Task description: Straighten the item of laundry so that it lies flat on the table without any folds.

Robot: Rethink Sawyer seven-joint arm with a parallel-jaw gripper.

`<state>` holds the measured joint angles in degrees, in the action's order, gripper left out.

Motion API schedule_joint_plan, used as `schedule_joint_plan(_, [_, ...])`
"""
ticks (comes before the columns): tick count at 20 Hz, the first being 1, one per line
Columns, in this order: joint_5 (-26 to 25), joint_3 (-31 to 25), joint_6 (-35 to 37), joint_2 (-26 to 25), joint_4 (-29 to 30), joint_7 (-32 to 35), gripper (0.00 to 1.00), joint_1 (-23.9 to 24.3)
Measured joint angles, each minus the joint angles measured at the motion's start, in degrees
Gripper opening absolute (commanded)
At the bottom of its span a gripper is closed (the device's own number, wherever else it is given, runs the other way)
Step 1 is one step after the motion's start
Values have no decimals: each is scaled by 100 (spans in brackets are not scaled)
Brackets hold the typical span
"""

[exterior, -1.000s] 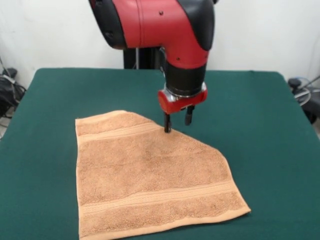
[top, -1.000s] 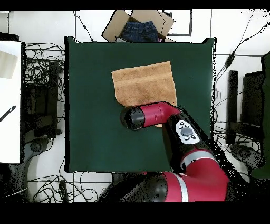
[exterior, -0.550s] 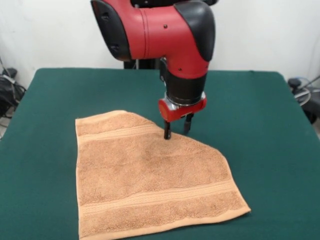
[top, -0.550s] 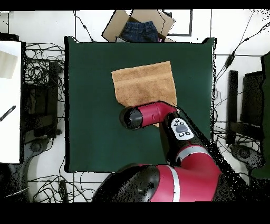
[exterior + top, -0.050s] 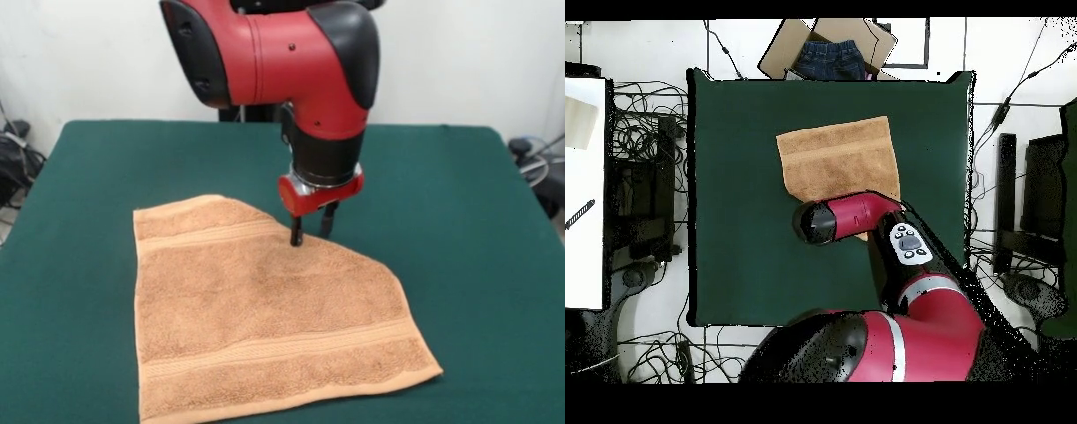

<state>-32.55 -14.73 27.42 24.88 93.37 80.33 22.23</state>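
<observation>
Over the last second the hand (image 5: 310, 234) has dropped and narrowed its fingers on the folded diagonal edge of the towel (image 5: 265, 309), lower centre on the counter (image 5: 459, 194), probably starting a grasp to unfold that corner.

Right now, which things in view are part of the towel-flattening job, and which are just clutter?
Job:
- towel, one far corner folded under
- table, green top
- gripper, fingers open, at the towel's folded edge

Lying about:
- cardboard box with jeans off the table's edge, overhead view
- cables on the floor around the table
</observation>
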Motion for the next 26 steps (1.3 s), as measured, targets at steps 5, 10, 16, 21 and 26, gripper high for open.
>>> schedule_joint_plan(5, [-28, 11, -108, -6, -27, 0, 0, 80])
schedule_joint_plan(10, [-32, 13, -132, -2, -16, 0, 0, 79])
schedule_joint_plan(16, [-32, 13, -132, -2, -16, 0, 0, 79])
schedule_joint_plan(21, [-32, 12, -132, -2, -15, 0, 0, 79])
schedule_joint_plan(26, [26, -4, -136, -3, 2, 0, 0, 122])
